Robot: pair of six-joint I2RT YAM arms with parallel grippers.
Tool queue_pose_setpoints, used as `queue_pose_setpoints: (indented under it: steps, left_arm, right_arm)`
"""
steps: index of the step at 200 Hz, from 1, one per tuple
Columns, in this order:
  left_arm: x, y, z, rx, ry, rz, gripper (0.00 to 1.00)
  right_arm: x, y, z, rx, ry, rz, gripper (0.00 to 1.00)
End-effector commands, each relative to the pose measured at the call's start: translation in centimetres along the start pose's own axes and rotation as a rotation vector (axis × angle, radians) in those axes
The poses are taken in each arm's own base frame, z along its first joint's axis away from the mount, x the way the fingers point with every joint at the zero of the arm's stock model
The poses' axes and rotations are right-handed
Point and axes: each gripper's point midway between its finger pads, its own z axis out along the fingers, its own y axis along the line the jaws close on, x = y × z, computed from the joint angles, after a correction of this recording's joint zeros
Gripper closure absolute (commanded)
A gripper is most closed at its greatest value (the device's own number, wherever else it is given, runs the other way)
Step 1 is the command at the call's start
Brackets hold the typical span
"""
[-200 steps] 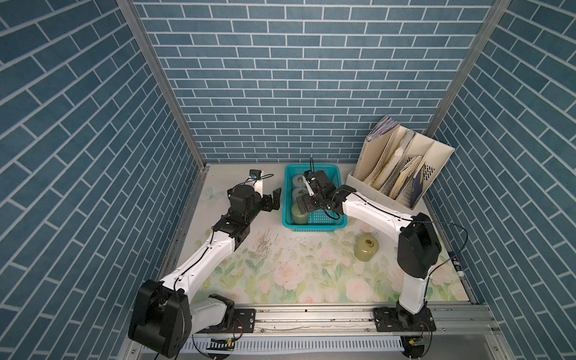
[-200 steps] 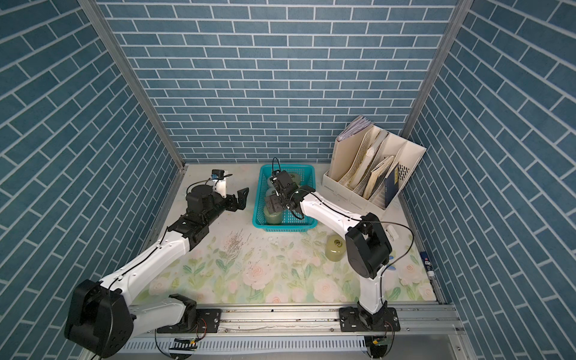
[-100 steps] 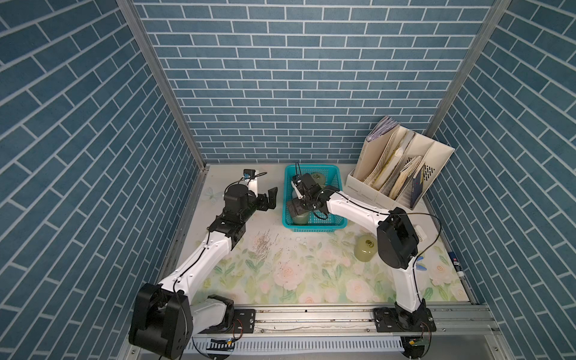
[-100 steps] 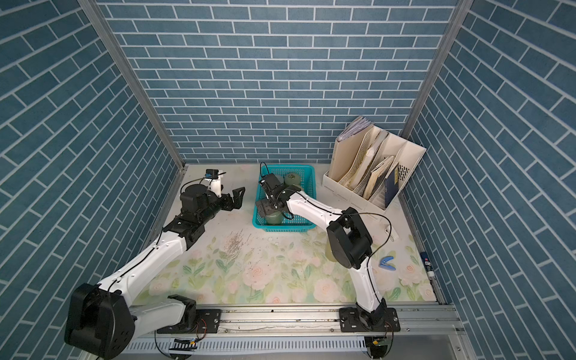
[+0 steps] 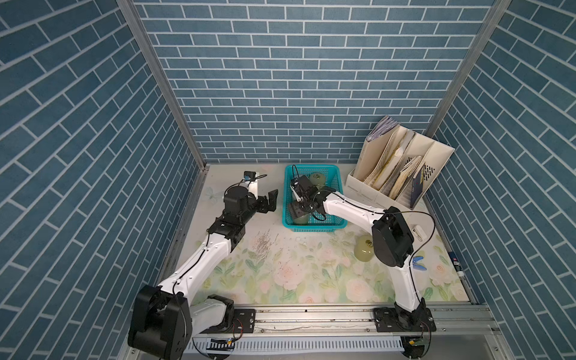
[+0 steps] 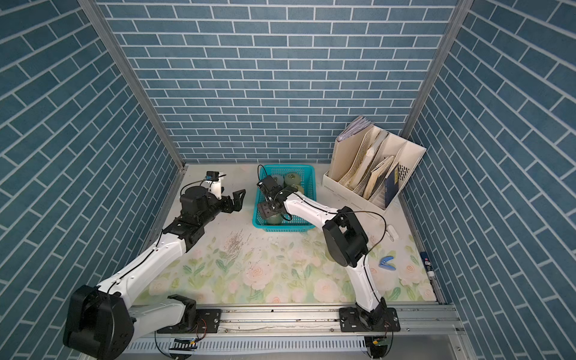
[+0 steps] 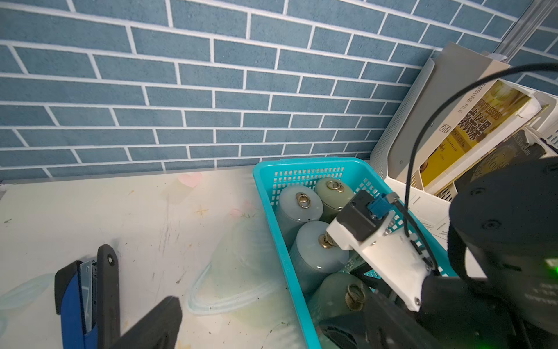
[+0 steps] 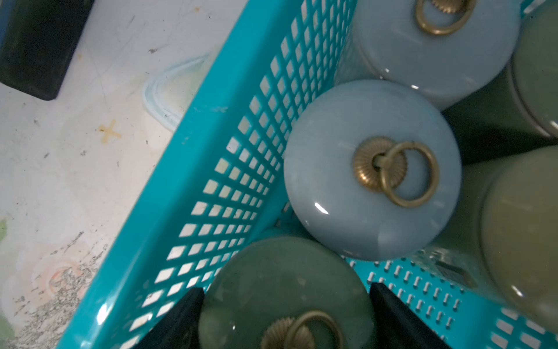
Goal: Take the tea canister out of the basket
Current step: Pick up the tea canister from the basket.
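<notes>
The turquoise basket (image 5: 311,229) (image 6: 280,228) stands at the back of the table and holds several tea canisters with brass ring lids. My right gripper (image 8: 283,291) (image 5: 297,212) reaches down into its near left corner. There its black fingers (image 8: 184,314) stand open on both sides of a dark green tea canister (image 8: 280,278) (image 7: 335,297) (image 6: 274,219). A blue-grey canister (image 8: 371,193) stands right behind it. My left gripper (image 5: 268,201) (image 6: 236,201) hovers open and empty just left of the basket's rim (image 7: 285,250).
A cream file organizer (image 5: 402,174) with books stands right of the basket. One pale green canister (image 5: 362,251) sits on the table by the right arm's elbow. A blue clip (image 5: 419,263) and a marker (image 5: 456,261) lie far right. A blue-black stapler (image 7: 81,302) lies under the left gripper.
My right gripper has shifted toward the basket's near left corner and narrowed slightly from wide open around the dark green canister. Its elbow swung left. The left gripper barely moved.
</notes>
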Motion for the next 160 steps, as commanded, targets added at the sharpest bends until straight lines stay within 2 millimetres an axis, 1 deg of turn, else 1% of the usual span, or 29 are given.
queue_pose_setpoints:
  steps: [1, 10, 22, 31, 69, 96, 116, 132, 140, 154, 160]
  left_arm:
    - [0.0, 0.0, -0.3, 0.001, -0.006, 0.002, 0.00]
    - [0.0, 0.0, -0.3, 0.003, -0.007, 0.001, 0.00]
    - [-0.1, 0.0, -0.3, 0.005, -0.008, 0.000, 0.00]
    - [-0.1, 0.0, -0.3, 0.005, -0.008, -0.001, 0.00]
    - [-0.1, 0.1, -0.5, -0.004, -0.018, -0.006, 0.00]
    - [-0.3, 0.1, -0.7, -0.003, -0.030, -0.006, 0.00]
    - [-0.1, 0.2, -0.6, -0.004, -0.025, -0.005, 0.00]
    - [0.0, 0.2, -0.5, -0.005, -0.022, -0.004, 0.00]
    - [0.0, 0.2, -0.4, -0.007, -0.020, -0.004, 0.00]
    - [-0.2, 0.1, -0.4, -0.004, -0.021, -0.003, 0.00]
    - [-0.4, 0.0, -0.4, 0.000, -0.024, -0.004, 0.00]
  right_arm:
    - [1.8, 0.5, 1.2, -0.012, 0.057, -0.015, 0.20]
    - [1.9, 0.3, 1.2, -0.010, 0.062, -0.014, 0.17]
    - [2.1, 0.3, 1.3, -0.009, 0.067, -0.015, 0.11]
    - [2.2, 0.3, 1.4, -0.011, 0.069, -0.015, 0.09]
    - [2.4, 0.4, 1.7, -0.010, 0.074, -0.019, 0.05]
    - [2.4, 0.4, 1.8, -0.013, 0.076, -0.021, 0.06]
    - [2.5, 0.5, 2.0, -0.019, 0.083, -0.024, 0.13]
    - [2.5, 0.4, 2.0, -0.013, 0.078, -0.023, 0.20]
    - [2.2, 0.5, 1.8, -0.019, 0.067, -0.024, 0.26]
    - [1.6, 0.6, 1.1, -0.027, 0.051, -0.026, 0.44]
    - [1.3, 0.6, 0.8, -0.027, 0.041, -0.027, 0.55]
